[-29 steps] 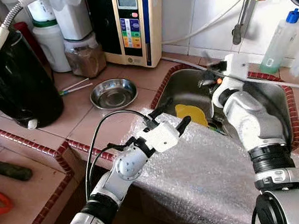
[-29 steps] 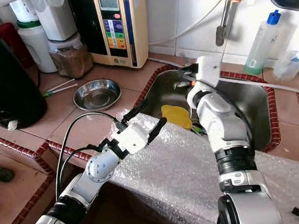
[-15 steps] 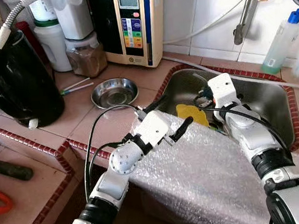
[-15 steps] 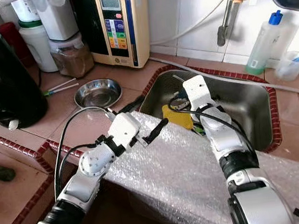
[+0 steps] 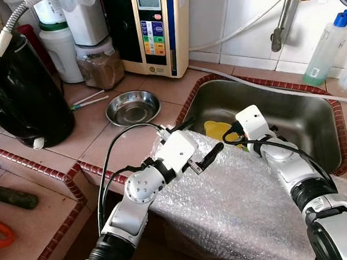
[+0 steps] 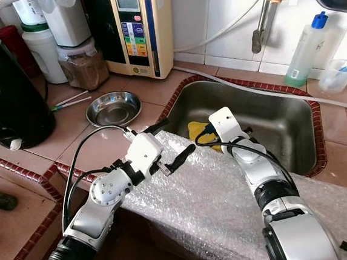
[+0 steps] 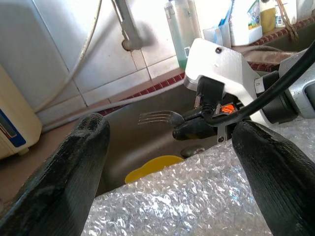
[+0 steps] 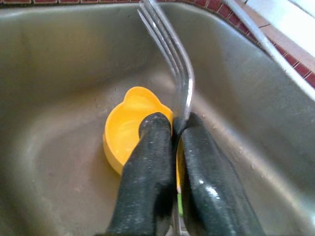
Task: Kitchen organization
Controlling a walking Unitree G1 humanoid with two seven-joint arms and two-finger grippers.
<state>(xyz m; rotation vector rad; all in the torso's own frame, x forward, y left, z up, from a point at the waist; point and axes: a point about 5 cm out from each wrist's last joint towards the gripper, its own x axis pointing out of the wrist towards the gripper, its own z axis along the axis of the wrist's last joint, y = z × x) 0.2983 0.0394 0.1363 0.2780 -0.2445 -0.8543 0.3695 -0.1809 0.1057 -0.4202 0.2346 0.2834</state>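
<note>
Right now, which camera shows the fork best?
The right wrist view: the fork fills it, pinched between the right gripper fingers over the sink. The left wrist view shows its tines sideways; the eye views hardly resolve it.

Left claw (image 5: 190, 145) spread wide, right claw (image 8: 176, 129) pinched closed

Silver arms (image 5: 136, 191); black fingers (image 7: 74, 167) (perhaps rubbery); looping black cables (image 5: 112, 153).

Right hand (image 7: 189, 129) grips a fork (image 7: 156, 117) above the yellow cup (image 7: 147, 167).
</note>
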